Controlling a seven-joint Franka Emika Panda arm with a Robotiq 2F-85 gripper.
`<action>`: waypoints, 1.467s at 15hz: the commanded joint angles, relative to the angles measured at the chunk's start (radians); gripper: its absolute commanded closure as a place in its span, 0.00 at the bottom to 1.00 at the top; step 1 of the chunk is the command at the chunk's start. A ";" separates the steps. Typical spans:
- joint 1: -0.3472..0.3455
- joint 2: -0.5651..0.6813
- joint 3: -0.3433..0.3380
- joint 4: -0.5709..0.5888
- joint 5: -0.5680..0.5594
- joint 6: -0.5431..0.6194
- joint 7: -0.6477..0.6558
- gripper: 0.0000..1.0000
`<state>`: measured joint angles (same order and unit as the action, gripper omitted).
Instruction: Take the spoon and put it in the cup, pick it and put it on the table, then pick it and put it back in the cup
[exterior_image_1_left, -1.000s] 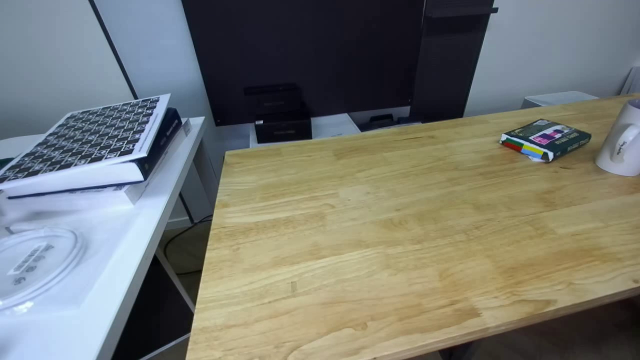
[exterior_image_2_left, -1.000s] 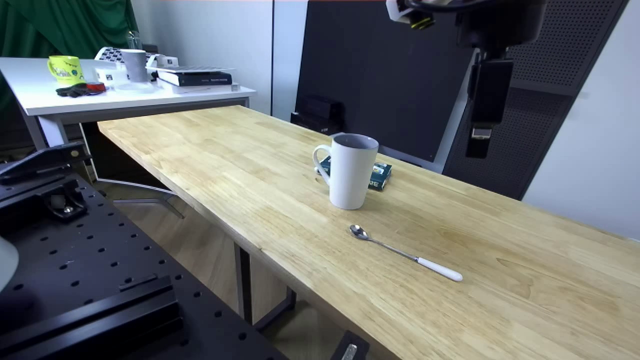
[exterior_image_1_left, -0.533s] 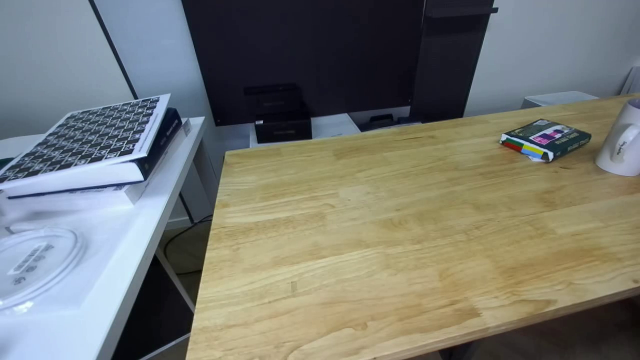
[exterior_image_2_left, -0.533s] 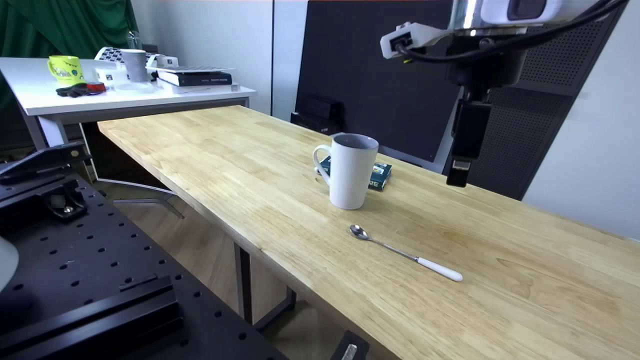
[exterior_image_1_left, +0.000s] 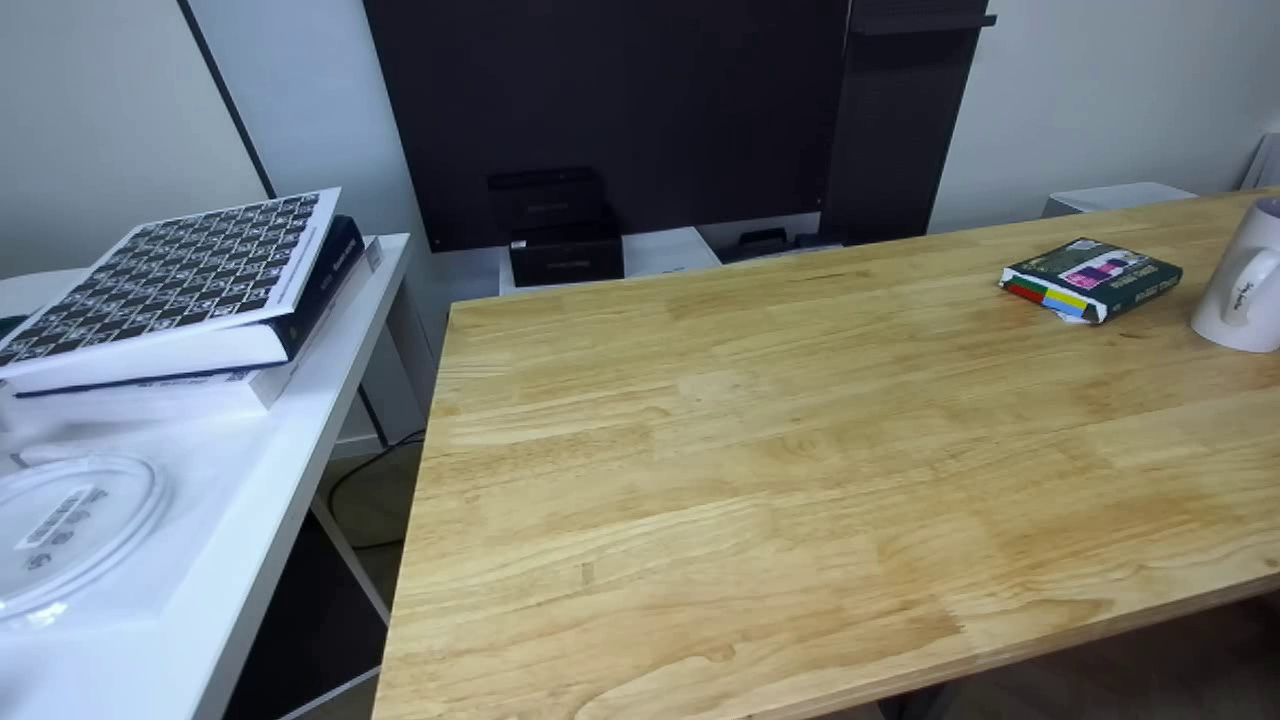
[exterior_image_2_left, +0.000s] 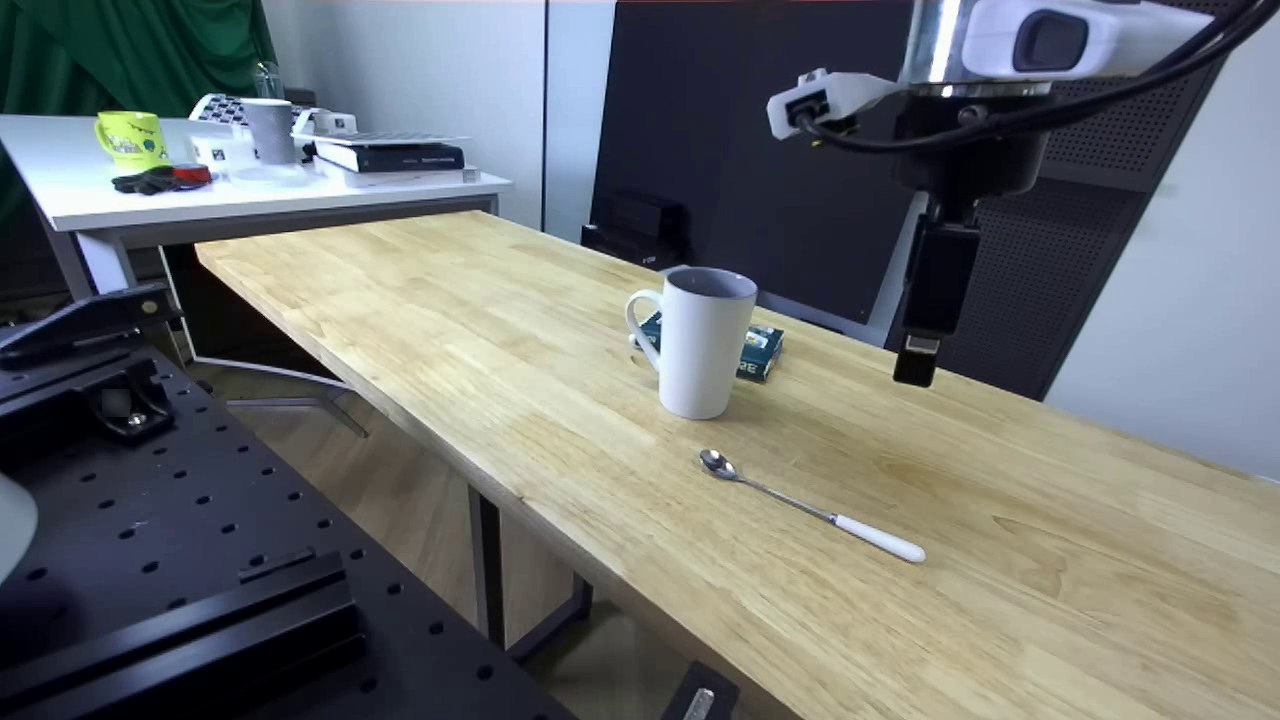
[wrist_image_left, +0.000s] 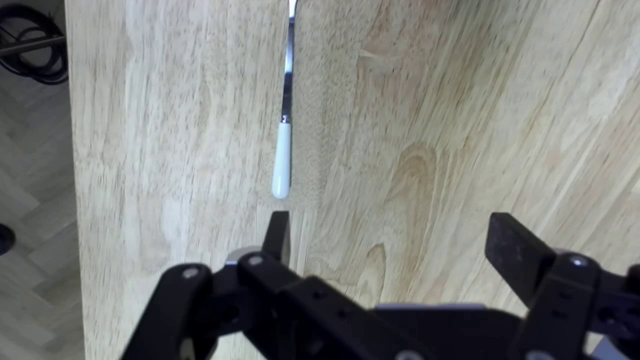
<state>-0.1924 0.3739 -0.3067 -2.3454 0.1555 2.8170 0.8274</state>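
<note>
I've got the black two-finger gripper (wrist_image_left: 390, 242) spread wide, fingers well apart w/ just wood grain showing btwn them; nothing's gripped & I see no contact. In an exterior view it hangs tip-down over the wood; exact height I can't tell. Closest is the slim silvery metal spoon (wrist_image_left: 286, 102) w/ a white handle end: in my wrist view that end sits just ahead of the finger on the view's left, so off-centre from the gap. Bowl's cut off at the top there, but in an exterior view the whole spoon lies flat on the large light-brown tabletop of joined wooden planks (exterior_image_2_left: 450, 320), bowl end toward the mug. Edge check: in wrist view the tabletop's edge runs down the left, roughly parallel to the spoon w/ a strip of wood btwn, then grey floor (wrist_image_left: 45, 200) & coiled black cable (wrist_image_left: 35, 45) beyond. Rt of spoon, planks run out to the view's border: my wide side. Further out, the tall white tapered mug (exterior_image_2_left: 700, 345) stands upright near the bowl, apart from it; flat dark-green box w/ multicoloured side (exterior_image_1_left: 1090, 278) is just beside the mug, wood visible btwn. Past those, planks go on to the table's end & a white side table (exterior_image_2_left: 80, 200) across a gap. Black perforated plate (exterior_image_2_left: 265, 505) runs along the long edge, floor showing btwn.
</note>
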 joint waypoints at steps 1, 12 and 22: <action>0.015 0.004 -0.014 0.003 0.018 -0.002 -0.014 0.00; 0.008 0.132 -0.058 0.037 0.015 -0.005 0.002 0.00; -0.039 0.262 -0.058 0.100 0.071 0.000 -0.029 0.00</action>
<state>-0.2094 0.6007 -0.3795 -2.2807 0.1879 2.8140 0.8238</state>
